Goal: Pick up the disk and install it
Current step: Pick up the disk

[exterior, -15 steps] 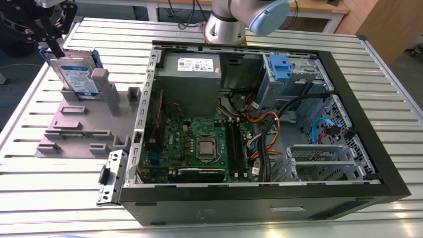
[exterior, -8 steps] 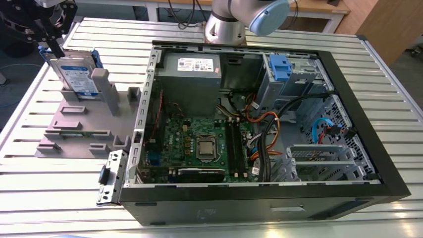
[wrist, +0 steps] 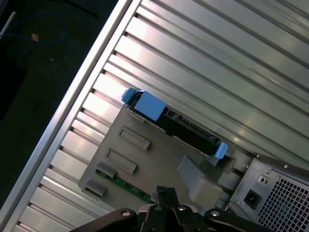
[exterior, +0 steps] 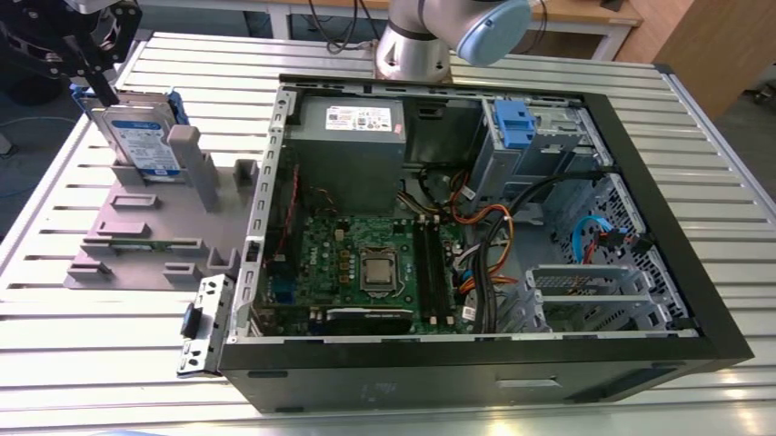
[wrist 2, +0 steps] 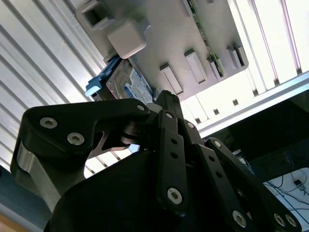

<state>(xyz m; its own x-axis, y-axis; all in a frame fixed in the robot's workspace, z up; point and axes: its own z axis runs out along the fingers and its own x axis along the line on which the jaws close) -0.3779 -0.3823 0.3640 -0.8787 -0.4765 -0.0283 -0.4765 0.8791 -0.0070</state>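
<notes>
The disk [exterior: 138, 136] stands on edge in the grey plastic stand [exterior: 134, 227] at the exterior view's upper left, its blue-and-white label facing out and blue bracket around it. My gripper [exterior: 107, 91] hangs just above the disk's top edge, shut and holding nothing. In the first wrist view the disk [wrist: 186, 126] shows edge-on with its blue bracket tabs, beyond the gripper [wrist: 164, 192] and the stand [wrist: 145, 164]. In the second wrist view the disk [wrist 2: 133, 87] peeks out beside the gripper [wrist 2: 166, 96], under the stand [wrist 2: 169, 38].
An open computer case [exterior: 679, 236] lies on the slatted metal table [exterior: 97, 363], right of the stand. Inside are a motherboard [exterior: 363, 263], a power supply [exterior: 352, 136], cables and a drive bay with a blue latch [exterior: 515, 118]. The arm's base [exterior: 412, 45] stands behind the case.
</notes>
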